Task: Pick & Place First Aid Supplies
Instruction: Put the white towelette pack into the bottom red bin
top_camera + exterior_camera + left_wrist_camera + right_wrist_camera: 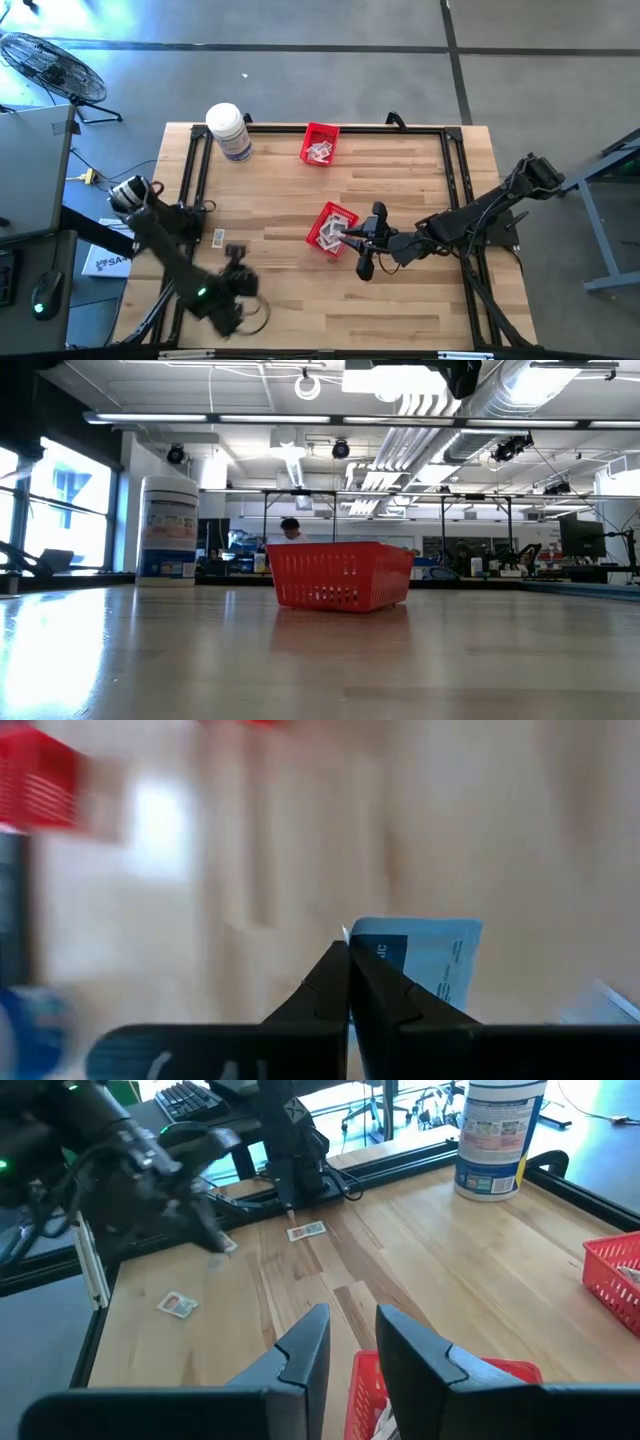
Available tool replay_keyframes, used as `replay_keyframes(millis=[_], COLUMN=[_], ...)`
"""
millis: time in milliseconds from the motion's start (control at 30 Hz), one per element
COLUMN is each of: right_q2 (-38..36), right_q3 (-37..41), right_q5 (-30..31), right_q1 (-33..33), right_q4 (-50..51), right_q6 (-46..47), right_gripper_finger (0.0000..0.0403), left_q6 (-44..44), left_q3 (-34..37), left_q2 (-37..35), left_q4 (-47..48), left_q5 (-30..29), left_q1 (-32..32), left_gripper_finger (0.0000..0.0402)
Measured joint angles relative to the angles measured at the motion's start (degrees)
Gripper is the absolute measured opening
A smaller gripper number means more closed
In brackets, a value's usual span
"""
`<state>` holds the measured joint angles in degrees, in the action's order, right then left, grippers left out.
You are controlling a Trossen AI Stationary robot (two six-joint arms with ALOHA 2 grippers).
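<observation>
My left gripper (pixel 235 260) hovers over the table's near left part, shut on a white-and-blue first aid packet (pixel 435 955). The right wrist view shows this gripper (pixel 215 1238) blurred above the wood. Three more packets (pixel 305 1231) (pixel 177 1304) lie flat on the table close to it. My right gripper (pixel 352 1345) stands slightly open and empty over the near red basket (pixel 330 228), which holds several packets. A second red basket (pixel 320 143) with packets stands at the far edge. My left gripper pinches the packet between its two shut fingers (pixel 330 985), at the packet's edge nearest them (pixel 368 942). Most of the packet sticks out past the fingertips. It is lifted clear of the table, and the fingers slant downward.
A big white jar (pixel 228 130) with a label stands at the far left. A black frame rail (pixel 190 170) runs along the table's sides. The low view shows one red basket (pixel 340 575) and the jar (pixel 168 525). Bare wood lies between the two arms.
</observation>
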<state>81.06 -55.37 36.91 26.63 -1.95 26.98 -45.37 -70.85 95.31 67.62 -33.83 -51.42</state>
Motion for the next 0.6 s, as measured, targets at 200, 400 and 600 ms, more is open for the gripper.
replay_keyframes(millis=[200,400,600], right_q2=[0.0,0.0,0.0], right_q3=[0.0,0.0,0.0], right_q5=[-0.9,-5.9,-5.8], right_q1=[0.0,0.2,0.1], right_q4=[0.0,1.4,2.1], right_q6=[-0.2,-0.3,-0.4], right_gripper_finger=[0.0078,0.0078,0.0078], left_q6=[15.7,35.5,52.4], left_q3=[0.1,0.1,0.1], left_q2=[-2.5,-2.8,-2.8], left_q4=[-3.2,-17.4,-39.8], left_q5=[-9.3,-4.8,7.8], left_q1=[14.9,28.8,37.7], left_gripper_finger=[0.0,0.0,0.0])
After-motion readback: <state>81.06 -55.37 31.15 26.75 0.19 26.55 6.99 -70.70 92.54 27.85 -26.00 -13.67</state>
